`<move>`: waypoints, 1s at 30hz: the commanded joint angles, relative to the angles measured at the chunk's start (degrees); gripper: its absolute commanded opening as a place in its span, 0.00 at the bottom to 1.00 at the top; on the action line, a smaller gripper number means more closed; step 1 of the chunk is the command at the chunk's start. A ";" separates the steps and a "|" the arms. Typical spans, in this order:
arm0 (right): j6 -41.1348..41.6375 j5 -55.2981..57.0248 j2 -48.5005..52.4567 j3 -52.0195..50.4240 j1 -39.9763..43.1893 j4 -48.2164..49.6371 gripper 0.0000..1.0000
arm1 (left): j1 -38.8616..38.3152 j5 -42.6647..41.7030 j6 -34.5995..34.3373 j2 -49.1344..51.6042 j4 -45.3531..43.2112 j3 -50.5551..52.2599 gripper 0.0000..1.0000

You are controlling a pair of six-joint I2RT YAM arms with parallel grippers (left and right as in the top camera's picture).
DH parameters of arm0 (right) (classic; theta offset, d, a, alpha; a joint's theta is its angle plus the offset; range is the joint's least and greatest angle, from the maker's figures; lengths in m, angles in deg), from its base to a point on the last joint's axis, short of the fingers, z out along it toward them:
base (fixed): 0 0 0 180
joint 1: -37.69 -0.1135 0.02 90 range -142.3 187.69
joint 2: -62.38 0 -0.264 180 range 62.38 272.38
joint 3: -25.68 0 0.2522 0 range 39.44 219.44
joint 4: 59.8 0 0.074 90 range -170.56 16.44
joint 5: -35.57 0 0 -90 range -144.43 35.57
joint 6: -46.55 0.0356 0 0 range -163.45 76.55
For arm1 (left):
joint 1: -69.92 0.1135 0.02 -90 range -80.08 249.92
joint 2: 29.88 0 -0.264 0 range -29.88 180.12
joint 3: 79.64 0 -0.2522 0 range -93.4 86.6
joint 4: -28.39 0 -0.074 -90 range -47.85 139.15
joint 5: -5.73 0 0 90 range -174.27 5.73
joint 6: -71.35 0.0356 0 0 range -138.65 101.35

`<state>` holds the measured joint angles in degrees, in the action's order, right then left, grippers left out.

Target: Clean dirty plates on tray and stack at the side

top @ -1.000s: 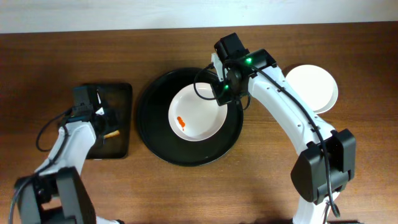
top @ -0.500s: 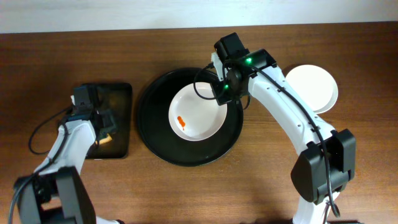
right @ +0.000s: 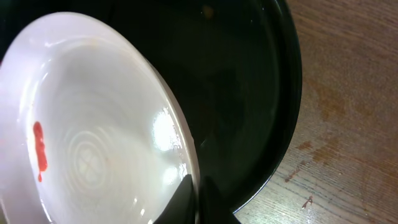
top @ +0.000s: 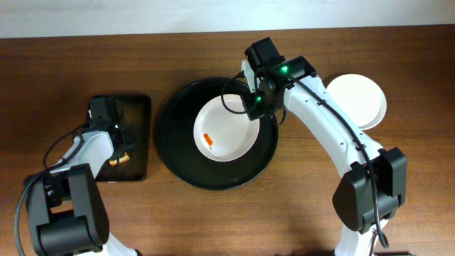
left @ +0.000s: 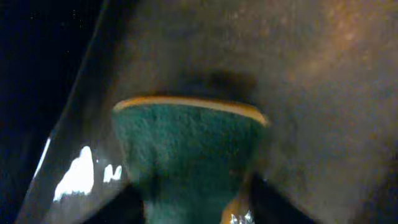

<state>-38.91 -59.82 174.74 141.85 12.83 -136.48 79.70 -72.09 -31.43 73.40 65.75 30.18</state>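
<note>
1. Brown wood desk [top: 213,227], scuffed grain, with a pale wall strip [top: 142,14] along the 12 o'clock edge.
2. Mid-desk: round black tray [top: 174,167]. At its 9 o'clock sits a small black rectangular tray [top: 141,121]. At its 3 o'clock a clean white plate [top: 359,96] sits on the desk, partly under the right arm.
3. White, glossy dirty plate [top: 227,131] lies in the round black tray, off-centre toward 1 o'clock. It has a short orange-red smear [top: 206,139] on its 8 o'clock side.
4. At the dirty plate's 2 o'clock rim, right claw [top: 256,107] is closed onto the edge. The right wrist view shows a finger on either side of the rim.
5. Over the small black rectangular tray, left claw [top: 122,151] is closing around the sponge [left: 186,143], not yet clamped. The sponge has a green scrub face and a yellow edge, and is between the fingers.
6. Whether the sponge touches the tray floor: cannot tell.
</note>
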 commanded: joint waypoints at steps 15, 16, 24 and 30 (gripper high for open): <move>20.02 11.15 2.40 -21.79 -1.77 24.20 0.04 | 0.13 -16.52 3.15 -19.61 7.96 -6.01 0.00; 20.02 12.26 2.40 -23.54 -2.25 26.47 0.04 | 0.13 -16.55 3.98 -20.13 8.87 -6.01 0.00; 19.96 15.50 2.40 -24.11 -3.69 26.97 0.04 | 0.15 -19.56 6.40 -20.00 14.10 -7.06 0.00; 19.96 13.31 2.40 -24.09 -3.63 26.99 0.04 | -4.70 -35.69 3.19 -19.82 9.64 -7.06 0.00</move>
<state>-19.39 -46.77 177.01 118.27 9.73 -109.46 79.08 -104.28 -25.96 53.99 76.48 24.41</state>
